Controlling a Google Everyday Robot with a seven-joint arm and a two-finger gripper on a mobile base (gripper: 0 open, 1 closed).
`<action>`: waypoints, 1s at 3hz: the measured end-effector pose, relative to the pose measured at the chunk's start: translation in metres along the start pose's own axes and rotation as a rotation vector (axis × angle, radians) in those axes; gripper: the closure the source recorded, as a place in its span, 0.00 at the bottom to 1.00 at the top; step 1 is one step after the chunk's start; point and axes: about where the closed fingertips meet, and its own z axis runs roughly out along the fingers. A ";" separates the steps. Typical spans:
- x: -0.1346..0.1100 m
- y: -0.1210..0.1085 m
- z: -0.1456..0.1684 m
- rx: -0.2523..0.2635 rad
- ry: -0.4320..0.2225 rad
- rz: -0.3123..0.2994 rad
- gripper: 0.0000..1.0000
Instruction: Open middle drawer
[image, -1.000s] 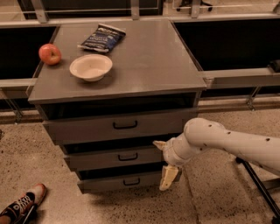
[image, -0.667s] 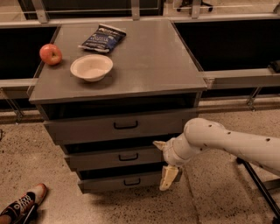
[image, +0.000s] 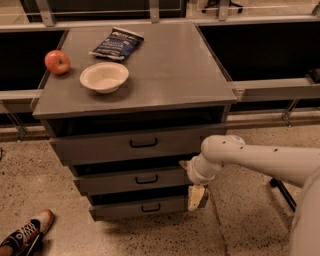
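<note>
**Sam:** Where is the middle drawer?

**Mia:** The middle drawer (image: 115, 182) is under the front edge of the worktop (image: 170, 75). It is the second grey front of three. Its little black handle (image: 146, 179) sits in the middle of that front.

**Sam:** And the gripper?

**Mia:** The gripper (image: 195, 192) hangs below the front right corner of the worktop, by the right end of the middle drawer. It is off to the side of the handle. It is wide open.

**Sam:** So what makes a good pull?

**Mia:** I think it should slide left to the black bar, get a good hold, and pull straight out from the front edge. A crooked pull may make the drawer stick.

**Sam:** Could it grab the wrong one?

**Mia:** Yes. The top drawer (image: 100, 146) is just above and the bottom drawer (image: 115, 209) is just below, with bars alike. So it should aim with care.

**Sam:** What about the things on top?

**Mia:** The apple (image: 57, 62) is by the left edge, the bowl (image: 104, 76) is beside it, and the chip bag (image: 116, 43) is near the back edge. A slow pull should keep them from shaking.
</note>
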 end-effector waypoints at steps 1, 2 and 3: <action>0.026 -0.014 0.032 -0.013 0.034 -0.054 0.00; 0.048 -0.025 0.059 -0.027 0.055 -0.108 0.00; 0.061 -0.035 0.072 -0.020 0.068 -0.124 0.14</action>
